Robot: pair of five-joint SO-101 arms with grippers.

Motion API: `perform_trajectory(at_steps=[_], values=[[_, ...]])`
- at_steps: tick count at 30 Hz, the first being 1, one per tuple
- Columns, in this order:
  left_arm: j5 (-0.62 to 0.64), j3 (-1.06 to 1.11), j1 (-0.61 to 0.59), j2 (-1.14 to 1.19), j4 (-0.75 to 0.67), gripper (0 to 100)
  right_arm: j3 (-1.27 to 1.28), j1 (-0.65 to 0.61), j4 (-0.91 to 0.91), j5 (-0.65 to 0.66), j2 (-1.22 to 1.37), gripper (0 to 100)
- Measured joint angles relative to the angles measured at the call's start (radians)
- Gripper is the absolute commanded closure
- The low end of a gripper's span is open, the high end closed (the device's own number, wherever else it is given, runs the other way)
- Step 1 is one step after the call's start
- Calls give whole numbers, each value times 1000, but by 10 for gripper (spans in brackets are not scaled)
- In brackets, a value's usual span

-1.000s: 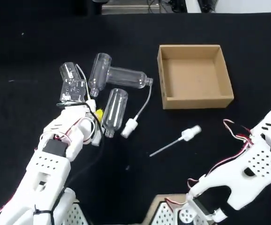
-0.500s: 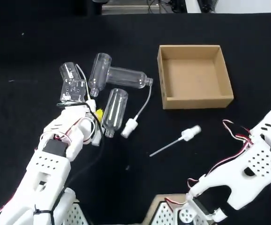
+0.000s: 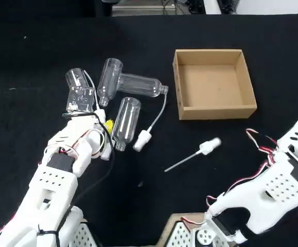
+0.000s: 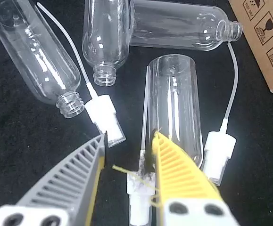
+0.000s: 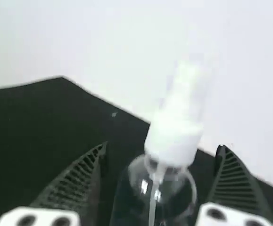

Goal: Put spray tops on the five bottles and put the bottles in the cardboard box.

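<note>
Right gripper [image 5: 161,147] is up off the table, jaws apparently clamped on a capped bottle [image 5: 150,193], though it's blurry, so call that likely. Left gripper [image 4: 128,136], jaws spread, hangs over a spray top [image 4: 138,209] beside the loose bottles [image 4: 174,103]. Light, slick, thin-walled plastic that'll roll: take the mid-body, spare the bendy dip tube. Black table [image 3: 35,46], cardboard box [image 3: 214,111] empty, white wall behind

I can read no words or numbers in any view. The only signs I find are black handling symbols, each in a small square, printed on the outer wall of the cardboard box [image 4: 268,44]. One resembles a glass; the others I cannot identify.
</note>
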Motion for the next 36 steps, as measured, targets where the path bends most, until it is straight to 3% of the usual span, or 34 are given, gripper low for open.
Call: perform_trajectory(at_steps=[10, 18, 20, 24, 36], values=[[0, 0, 0, 0, 0, 852, 3, 0, 141, 0, -6, 708], [0, 0, 0, 0, 0, 852, -5, 0, 149, 0, -6, 711], [0, 0, 0, 0, 0, 852, -5, 0, 149, 0, -6, 752], [0, 0, 0, 0, 0, 852, -5, 0, 149, 0, -6, 990], [0, 0, 0, 0, 0, 852, 41, 9, 149, -9, -121, 987]])
